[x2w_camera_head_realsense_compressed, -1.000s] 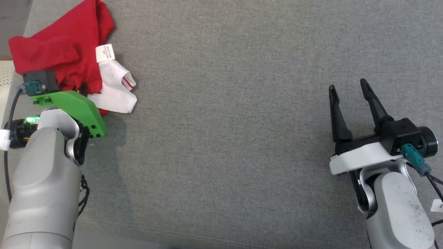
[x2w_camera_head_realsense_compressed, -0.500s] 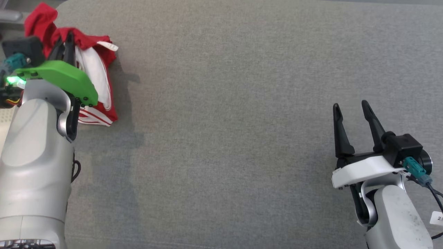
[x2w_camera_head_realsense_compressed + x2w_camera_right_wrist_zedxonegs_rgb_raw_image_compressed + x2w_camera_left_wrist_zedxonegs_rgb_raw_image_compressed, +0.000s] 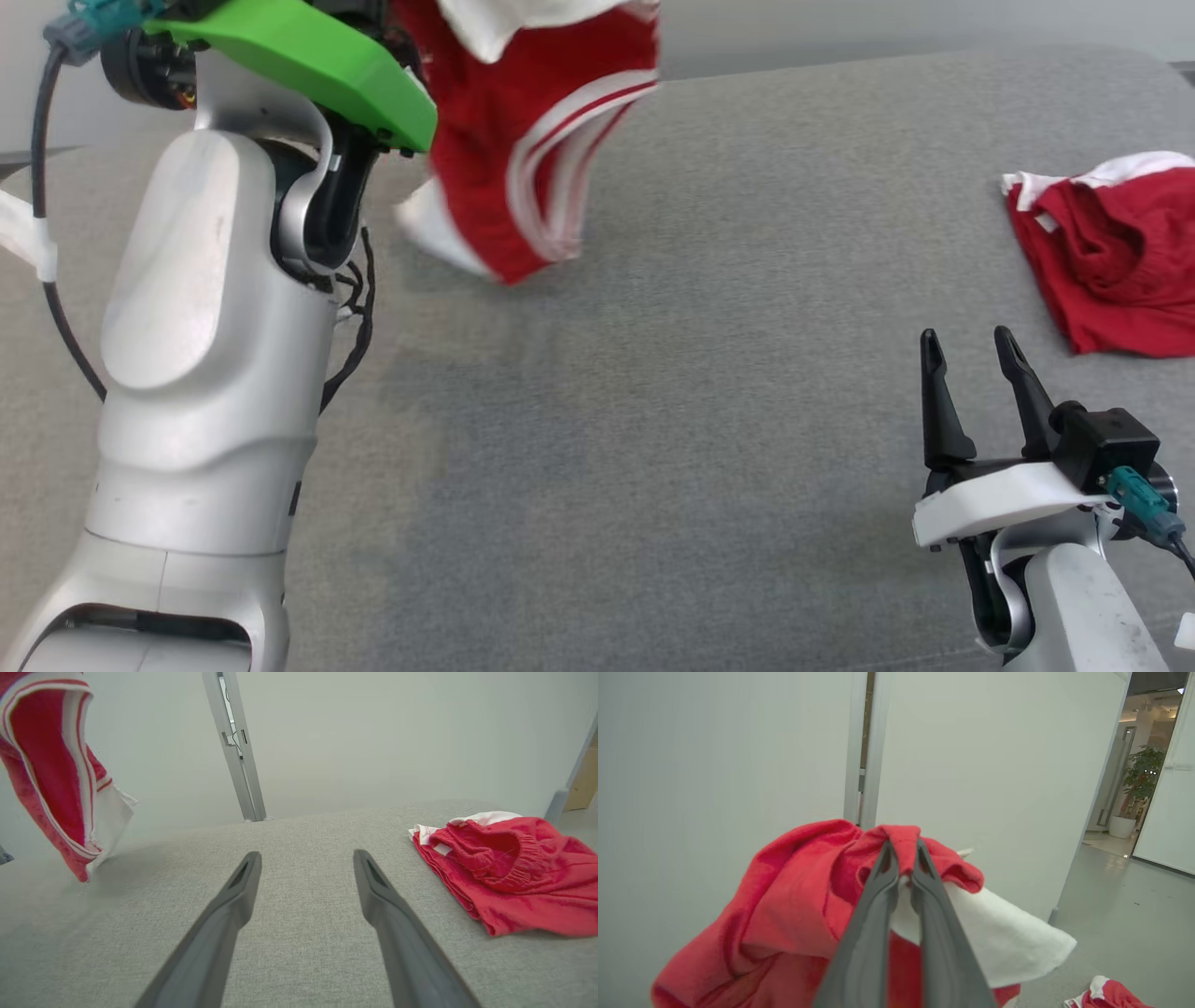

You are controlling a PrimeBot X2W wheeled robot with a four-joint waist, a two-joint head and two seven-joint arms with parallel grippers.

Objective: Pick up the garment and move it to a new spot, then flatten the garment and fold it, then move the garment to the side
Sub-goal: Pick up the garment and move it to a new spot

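While left tool (image 3: pixel 903 851) holds garment (image 3: pixel 471 131) aloft, wide grey surface (image 3: pixel 653 420) spreads below.

You are in a plain office or test room, not a home. You can see bare white wall panels (image 3: pixel 994 765) joined by a metal post (image 3: pixel 236 751), a big grey cloth-covered counter (image 3: pixel 700 420), and a potted plant (image 3: pixel 1141 781) in a bright hallway past the doorway.
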